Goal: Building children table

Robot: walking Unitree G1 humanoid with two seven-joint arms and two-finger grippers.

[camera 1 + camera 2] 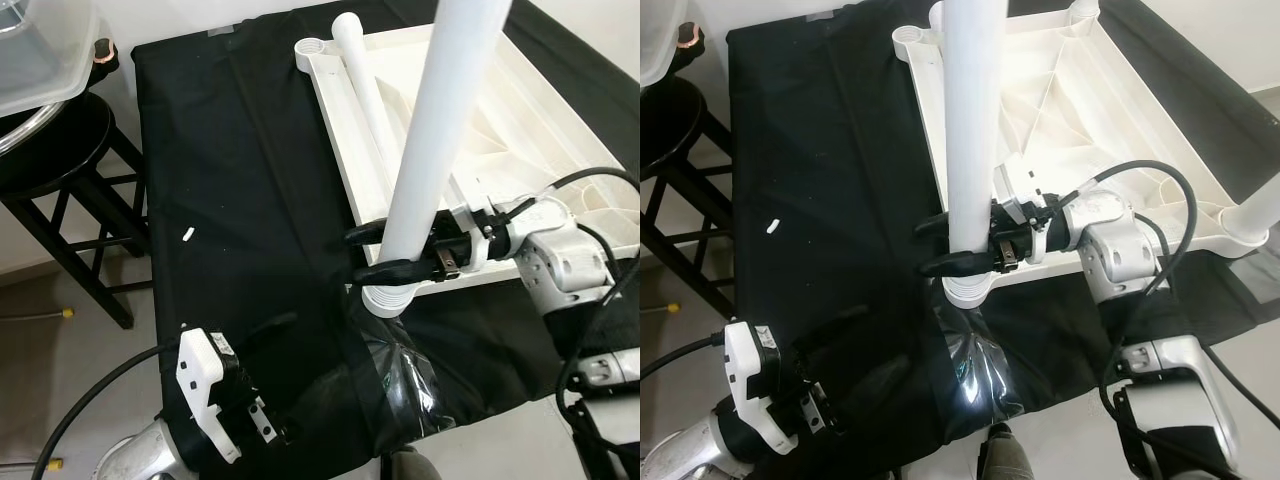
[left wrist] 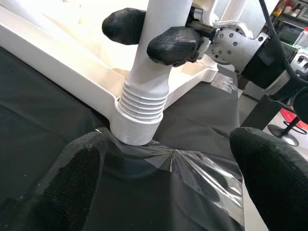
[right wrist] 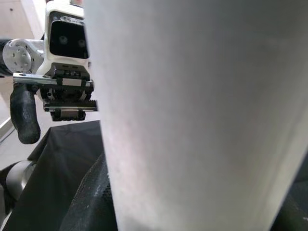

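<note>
Black cloth (image 1: pixel 240 200) drapes the surface, glossy tape (image 2: pixel 192 168) patching its near edge; a white plastic tabletop (image 1: pixel 1080 130) lies upside down, its ribbed corner socket (image 2: pixel 139 115) holding an upright smooth leg (image 1: pixel 430 140); right gripper (image 1: pixel 375 255) fingers clench that leg; left gripper (image 1: pixel 810 395) fingers gape, empty.

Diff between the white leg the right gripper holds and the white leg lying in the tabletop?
The gripped white plastic leg stands upright, its ribbed end in a corner socket of the overturned white tabletop, clamped by the right gripper. The loose white plastic leg lies flat inside the tabletop, untouched. Both are plain white tubes.
</note>
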